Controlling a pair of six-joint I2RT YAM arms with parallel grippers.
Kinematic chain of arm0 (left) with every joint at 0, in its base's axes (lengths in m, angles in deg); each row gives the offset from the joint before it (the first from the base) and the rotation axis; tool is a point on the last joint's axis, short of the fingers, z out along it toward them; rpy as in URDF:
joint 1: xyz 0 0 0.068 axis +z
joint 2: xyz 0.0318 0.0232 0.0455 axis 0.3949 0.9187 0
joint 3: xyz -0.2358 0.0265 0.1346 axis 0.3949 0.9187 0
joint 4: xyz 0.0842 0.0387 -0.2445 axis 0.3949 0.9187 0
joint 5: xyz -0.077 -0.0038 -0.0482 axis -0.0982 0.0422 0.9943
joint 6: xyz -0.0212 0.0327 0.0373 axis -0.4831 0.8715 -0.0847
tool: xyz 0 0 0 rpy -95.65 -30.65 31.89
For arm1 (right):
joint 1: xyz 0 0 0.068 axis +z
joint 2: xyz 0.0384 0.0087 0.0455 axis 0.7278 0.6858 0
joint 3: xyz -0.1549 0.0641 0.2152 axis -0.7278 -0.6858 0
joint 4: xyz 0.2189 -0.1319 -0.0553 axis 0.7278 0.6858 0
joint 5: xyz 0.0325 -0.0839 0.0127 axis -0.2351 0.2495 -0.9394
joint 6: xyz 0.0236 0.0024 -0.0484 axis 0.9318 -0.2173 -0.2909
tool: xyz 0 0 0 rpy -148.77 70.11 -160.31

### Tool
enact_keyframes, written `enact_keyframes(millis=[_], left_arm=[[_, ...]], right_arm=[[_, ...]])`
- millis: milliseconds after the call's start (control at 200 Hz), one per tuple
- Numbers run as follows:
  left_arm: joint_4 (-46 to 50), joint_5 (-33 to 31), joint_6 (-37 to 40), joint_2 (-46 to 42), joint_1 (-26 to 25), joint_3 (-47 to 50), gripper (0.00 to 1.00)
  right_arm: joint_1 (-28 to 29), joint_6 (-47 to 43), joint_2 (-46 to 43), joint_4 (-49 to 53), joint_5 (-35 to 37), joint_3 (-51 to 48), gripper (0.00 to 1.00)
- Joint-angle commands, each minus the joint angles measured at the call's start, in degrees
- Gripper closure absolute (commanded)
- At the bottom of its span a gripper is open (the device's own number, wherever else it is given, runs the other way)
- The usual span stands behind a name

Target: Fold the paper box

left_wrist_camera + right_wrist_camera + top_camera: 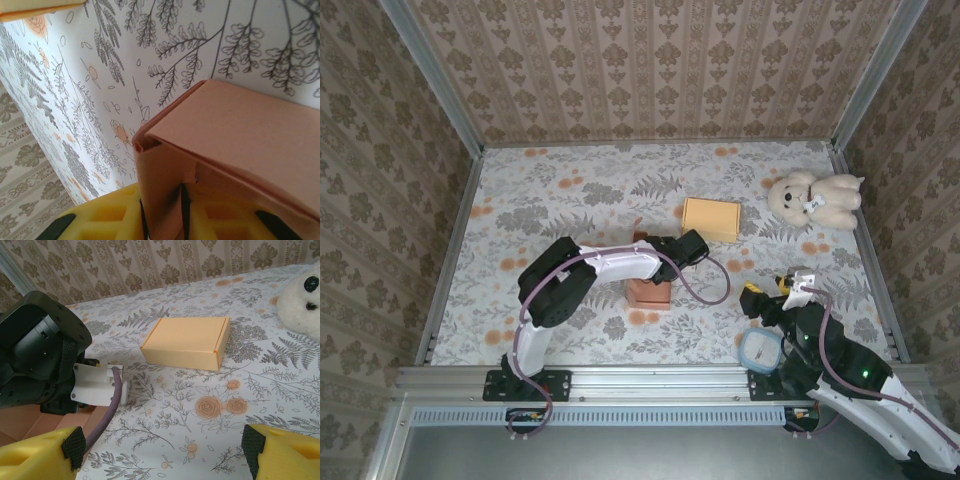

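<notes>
One brown box (pixel 240 140), one yellow box (pixel 186 341), one bear (pixel 815 198); left gripper (pixel 162 212) astride brown wall, hold unclear; right gripper (pixel 162 450) spread.

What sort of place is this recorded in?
Probably a purpose-built robot test cell, not a home: wallpapered panels box in a floral-clothed table, an aluminium rail at its near edge carries the arm bases, and a teddy bear sits there as a prop.

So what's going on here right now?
The left gripper has a panel of the pinkish paper box between its fingers, mid-table; whether it grips is unclear. The right gripper hangs open and empty, facing a closed orange box. A teddy bear sits far right.
</notes>
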Motion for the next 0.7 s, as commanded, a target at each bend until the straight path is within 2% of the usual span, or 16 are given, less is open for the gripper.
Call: enact_keyframes(millis=[0,185,480,595,695], left_arm=[[1.95,0.56,0.1,-1.2,-0.68,-1.7,0.71],[2.71,-0.41,0.11,-2.26,-1.08,-2.96,0.65],[3.44,-1.71,-0.22,-6.63,-1.68,-3.37,0.62],[4.68,-1.92,-3.93,-10.31,-1.78,-3.91,0.6],[7.4,-2.03,-10.68,-14.37,-1.87,-5.39,0.54]], right_arm=[[-0.12,0.64,-1.47,-1.54,0.39,-0.36,0.15],[-0.14,0.61,-1.53,-1.74,0.39,-0.49,0.16],[-0.19,0.55,-1.46,-1.78,0.37,-0.51,0.16],[-0.18,0.54,-1.52,-1.78,0.33,-0.49,0.16],[-0.17,0.53,-1.49,-1.92,0.06,-0.5,0.15]])
